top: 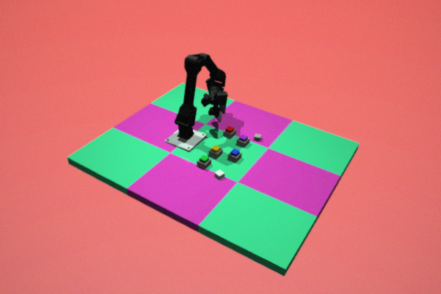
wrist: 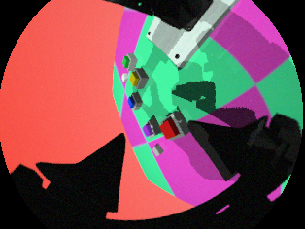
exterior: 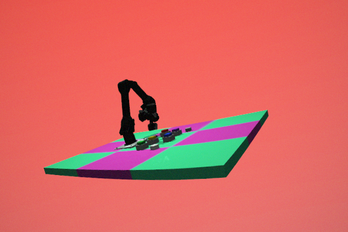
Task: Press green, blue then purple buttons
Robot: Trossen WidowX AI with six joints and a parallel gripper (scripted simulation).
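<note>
Checkered green and magenta platform (top: 277,219) on coral background; gripper (top: 218,111) raised at frame centre, fingers spread wide, nothing held; green button (top: 203,158), blue button (top: 234,152), purple button (top: 243,137) untouched below

The board (top: 270,219) is a checkerboard of mint-green and magenta squares, with darker green and purple along its edge, set against a flat salmon-red background. The arm (top: 190,83) and its gripper (top: 216,112) are black, standing on a light grey metal plate (top: 185,139). Five buttons sit on dark grey housings: the green button (top: 203,158), the yellow button (top: 215,148), the blue button (top: 234,152), the purple button (top: 243,137) and the red button (top: 229,129). One small block (top: 219,173) is white, the other block (top: 257,136) grey.
</note>
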